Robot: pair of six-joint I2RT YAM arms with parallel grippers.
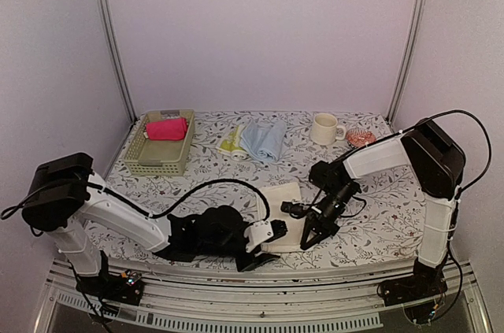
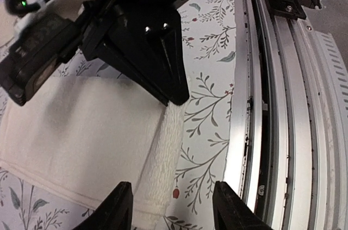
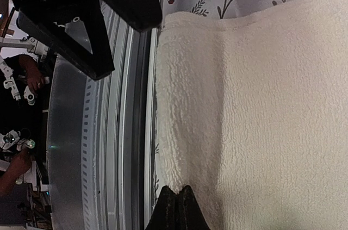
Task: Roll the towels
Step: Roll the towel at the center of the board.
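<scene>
The cream-white towel [image 1: 282, 201] lies flat near the table's front edge, its near edge folded over into a low roll [image 2: 163, 154]. My right gripper [image 1: 308, 241] is shut on that rolled edge at its right end, fingertips pinched into the cloth [image 3: 176, 204]. My left gripper [image 1: 264, 248] is open at the towel's near left corner, and its fingers [image 2: 117, 208] straddle the roll and bare tablecloth without holding anything. The hot pink towel [image 1: 166, 129] lies rolled in the basket. The light blue towel [image 1: 264, 141] and the pale yellow-green towel [image 1: 231, 142] lie crumpled at the back.
The pale green mesh basket [image 1: 154, 161] stands at the back left. A cream mug [image 1: 324, 129] and a small pink ring-shaped object [image 1: 362, 138] are at the back right. The metal rail of the table's front edge [image 2: 272, 110] runs right beside the towel's roll.
</scene>
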